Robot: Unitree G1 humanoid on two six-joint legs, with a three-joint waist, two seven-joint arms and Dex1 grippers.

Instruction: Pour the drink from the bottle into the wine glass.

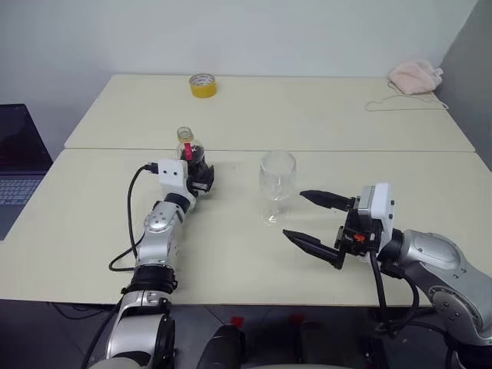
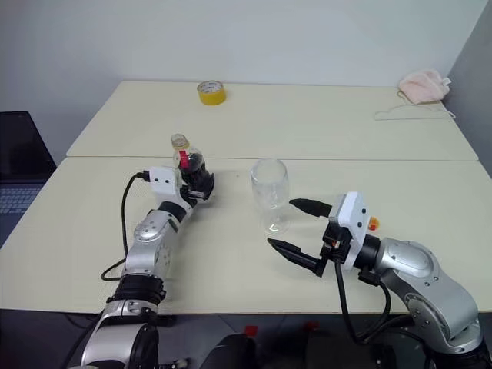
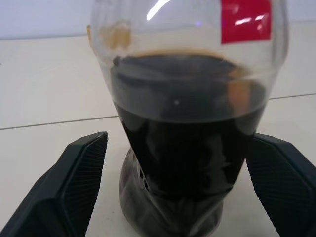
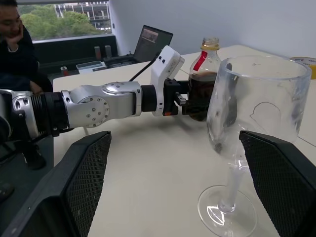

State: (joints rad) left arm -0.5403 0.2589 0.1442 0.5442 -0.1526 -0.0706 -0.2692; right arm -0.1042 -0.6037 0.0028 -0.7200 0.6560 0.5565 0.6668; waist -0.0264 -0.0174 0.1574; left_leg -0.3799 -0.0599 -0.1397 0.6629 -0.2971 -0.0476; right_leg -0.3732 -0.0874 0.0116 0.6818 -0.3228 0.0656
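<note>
- Left gripper (image 3: pixel 175 187) jaws spread wide, one finger (image 3: pixel 64 187) each side of the bottle (image 3: pixel 187 123); gaps show on both sides, no grip yet.
- Bottle stands upright between those jaws on the table (image 1: pixel 323 115), the drink (image 3: pixel 182 148) filling its lower body, red label above, neck uncapped.
- Right gripper (image 1: pixel 311 221) jaws also fully apart, holding nothing.
- Wine glass (image 1: pixel 276 184) upright and empty, just past the right jaws, roughly in line with their gap.
- Yellow tape roll (image 1: pixel 203 84) far beyond the left jaws; pink cloth (image 1: pixel 415 77) at the far corner; laptop (image 1: pixel 15 165) off to the left.
</note>
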